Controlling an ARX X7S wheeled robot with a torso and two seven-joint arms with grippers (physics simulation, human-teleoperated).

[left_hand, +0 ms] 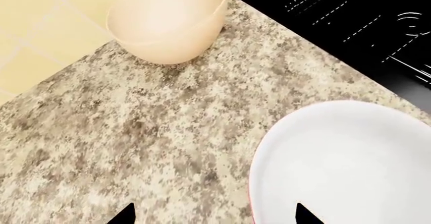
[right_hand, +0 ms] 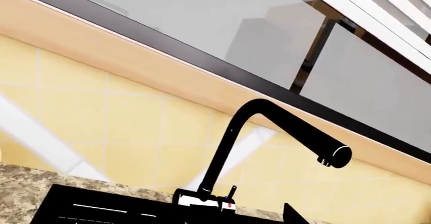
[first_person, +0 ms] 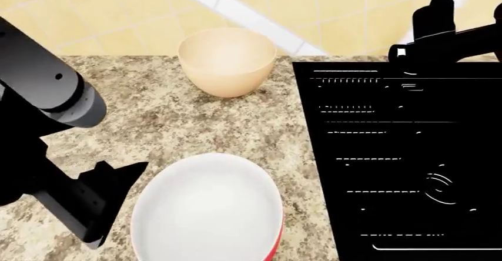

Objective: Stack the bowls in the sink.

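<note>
The wide shallow bowl (first_person: 206,208), white inside and red outside, sits on the counter near the front, just left of the sink (first_person: 400,155). The deeper beige bowl (first_person: 227,61) stands upright further back by the wall. In the left wrist view my left gripper (left_hand: 215,216) is open. It straddles the white bowl's (left_hand: 343,163) rim, with one fingertip (left_hand: 306,216) over its inside and the other over the counter. The beige bowl (left_hand: 168,19) lies beyond it. My right gripper (right_hand: 209,219) faces the faucet (right_hand: 269,133). One fingertip (right_hand: 293,216) shows, set wide, with nothing held.
The speckled granite counter (first_person: 157,126) runs left of the black sink basin (left_hand: 350,17). A yellow tiled wall (first_person: 117,8) stands behind. My left arm (first_person: 55,155) hangs over the counter's front left. The tall faucet (first_person: 439,32) rises at the sink's back edge, below a window (right_hand: 202,22).
</note>
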